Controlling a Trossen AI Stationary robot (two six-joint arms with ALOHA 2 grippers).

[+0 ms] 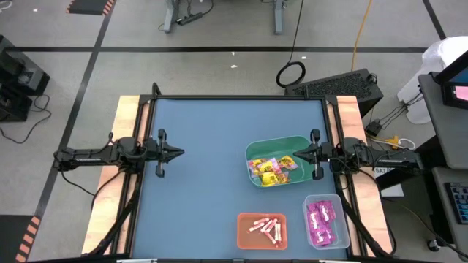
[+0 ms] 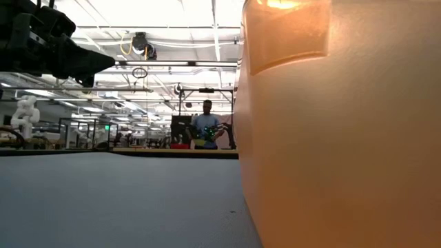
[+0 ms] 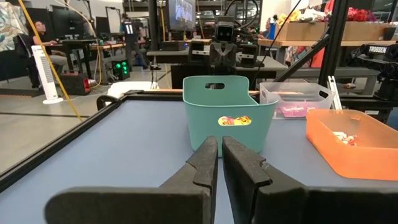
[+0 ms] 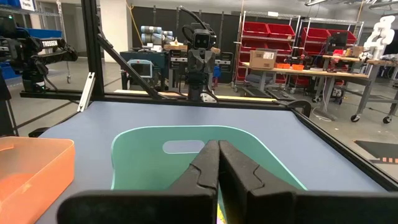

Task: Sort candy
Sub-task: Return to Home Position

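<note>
Nearest the front, the orange bin [image 1: 262, 215] holds the pink-white sticks [image 1: 265, 229], and beside it the clear bin [image 1: 322, 197] holds the purple packets [image 1: 319, 223]. Farther in, the yellow packets [image 1: 269, 172] lie in the green bin [image 1: 252, 150]. My right gripper [image 1: 295, 155] hangs over that bin's rim, pinched together on nothing. The left gripper [image 1: 181, 153], equally closed and empty, waits well apart. If I retract the right arm too low, I reckon it snags the wall and spills the yellows.

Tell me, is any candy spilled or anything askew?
Nothing stands out: yellow packets lie in the green bin, sticks in the orange bin, purple packets in the clear bin; left gripper and right gripper wait shut at the sides.
</note>
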